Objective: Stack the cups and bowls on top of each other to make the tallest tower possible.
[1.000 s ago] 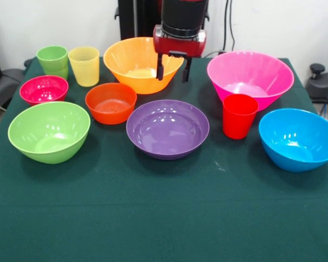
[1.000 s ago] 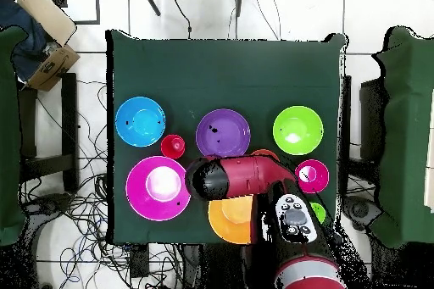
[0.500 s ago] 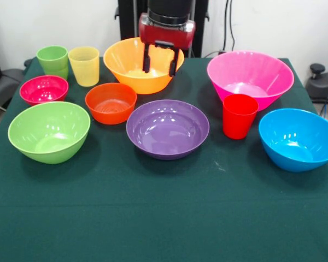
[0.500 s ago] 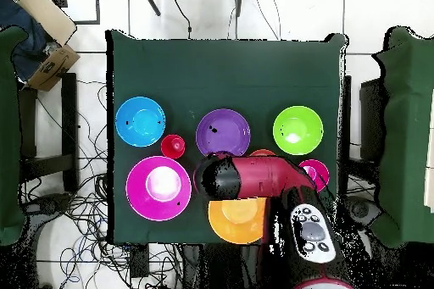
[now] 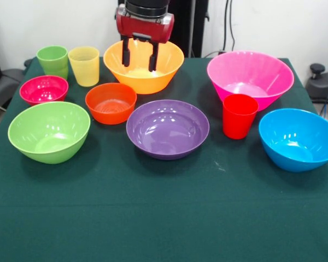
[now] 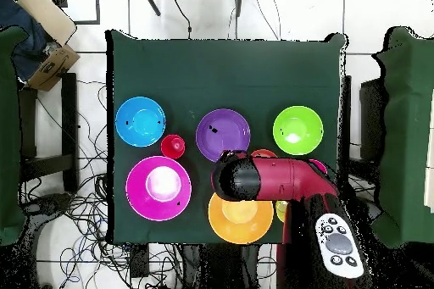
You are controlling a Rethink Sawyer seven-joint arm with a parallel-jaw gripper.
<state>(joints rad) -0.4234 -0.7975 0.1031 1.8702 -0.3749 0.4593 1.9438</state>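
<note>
Nothing is stacked yet: left of the purple bowl on the worktop sit the green cup, yellow cup and lime bowl; behind it, the empty hand, fingers parted, hangs in front of the orange bowl; right, the pink bowl.

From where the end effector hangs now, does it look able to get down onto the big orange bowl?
Probably not. The end effector hangs open in front of the orange bowl, its fingers apart but not above the bowl's hollow. The bowl is empty, and nothing lies between them.
</note>
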